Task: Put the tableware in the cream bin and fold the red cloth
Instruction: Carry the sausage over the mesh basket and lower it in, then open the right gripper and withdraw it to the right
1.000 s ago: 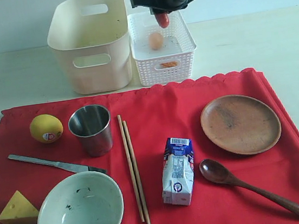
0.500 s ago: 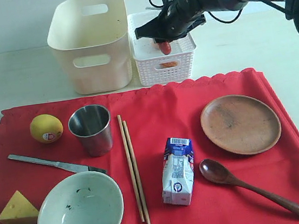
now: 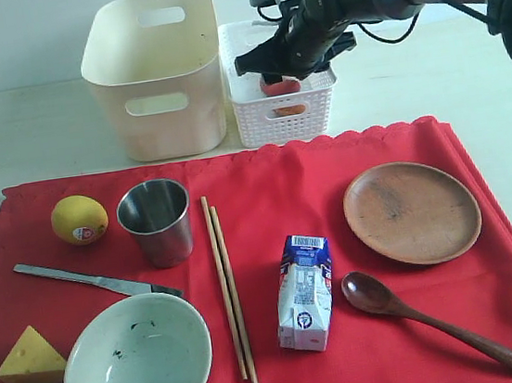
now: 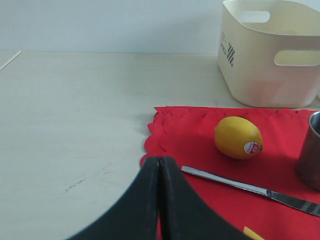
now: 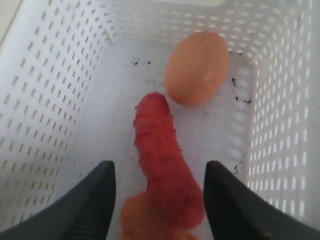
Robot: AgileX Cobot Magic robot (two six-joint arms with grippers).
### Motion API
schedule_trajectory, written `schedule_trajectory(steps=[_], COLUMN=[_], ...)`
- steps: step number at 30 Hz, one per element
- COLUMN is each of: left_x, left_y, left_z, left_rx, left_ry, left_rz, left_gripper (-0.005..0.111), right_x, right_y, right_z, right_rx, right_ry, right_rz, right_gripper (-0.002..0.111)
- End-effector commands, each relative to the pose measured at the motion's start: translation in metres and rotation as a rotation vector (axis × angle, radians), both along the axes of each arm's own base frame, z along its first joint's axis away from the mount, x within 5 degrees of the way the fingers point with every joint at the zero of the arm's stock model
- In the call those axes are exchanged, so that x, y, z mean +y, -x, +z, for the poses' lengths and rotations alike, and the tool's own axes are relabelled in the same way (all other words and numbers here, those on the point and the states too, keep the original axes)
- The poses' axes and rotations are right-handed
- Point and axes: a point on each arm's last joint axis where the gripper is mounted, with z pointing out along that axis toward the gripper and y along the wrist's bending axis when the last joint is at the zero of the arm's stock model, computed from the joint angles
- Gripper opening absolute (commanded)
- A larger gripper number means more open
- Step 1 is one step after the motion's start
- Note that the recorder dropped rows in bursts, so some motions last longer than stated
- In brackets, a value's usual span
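The red cloth [image 3: 266, 199] carries the steel cup [image 3: 156, 222], bowl [image 3: 137, 363], chopsticks [image 3: 228, 284], knife [image 3: 94, 280], brown plate [image 3: 412, 212] and wooden spoon [image 3: 431, 319]. Behind it stands the cream bin [image 3: 155, 73]. My right gripper [image 3: 283, 69] reaches down into the white basket, and its jaws [image 5: 159, 175] stand open on either side of a red sausage [image 5: 162, 150] lying on the basket floor, touching neither finger. My left gripper [image 4: 160, 161] is shut and empty above the cloth's edge [image 4: 165, 125], near the knife [image 4: 250, 187]. It does not show in the exterior view.
The white lattice basket [image 3: 283, 104] beside the bin holds an egg [image 5: 196, 67] next to the sausage. A lemon [image 3: 79, 220], a cheese wedge [image 3: 31, 357] and a milk carton [image 3: 304, 290] also lie on the cloth.
My right gripper has come down into the white basket and opened, letting the sausage go. The sausage now rests on the basket floor by the egg.
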Motion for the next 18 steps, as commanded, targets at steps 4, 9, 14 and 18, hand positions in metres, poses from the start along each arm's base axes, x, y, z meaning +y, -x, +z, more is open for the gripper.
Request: schedule_trajectory(steps=[4,9,14,18], left_x=[0.0,0.0,0.0,0.0], left_y=[0.0,0.0,0.0,0.0], left_z=[0.0,0.0,0.0,0.0], left_rx=[-0.007,-0.007,-0.007,-0.007], left_ry=[0.012,0.012,0.012,0.012], left_rz=[0.0,0.0,0.0,0.0], left_gripper=[0.0,0.0,0.0,0.0], right_x=[-0.005,-0.013,-0.021,-0.027], right_y=[0.006,0.024,0.043,0.062], right_z=[0.045,0.094,0.122,0.143], right_rx=[-0.028,0.01,0.084,0.174], right_ry=[-0.007,0.008,0.032,0.055], right_rz=[-0.005,-0.014,-0.022,-0.028], right_gripper=[0.053,0.053,0.053,0.053])
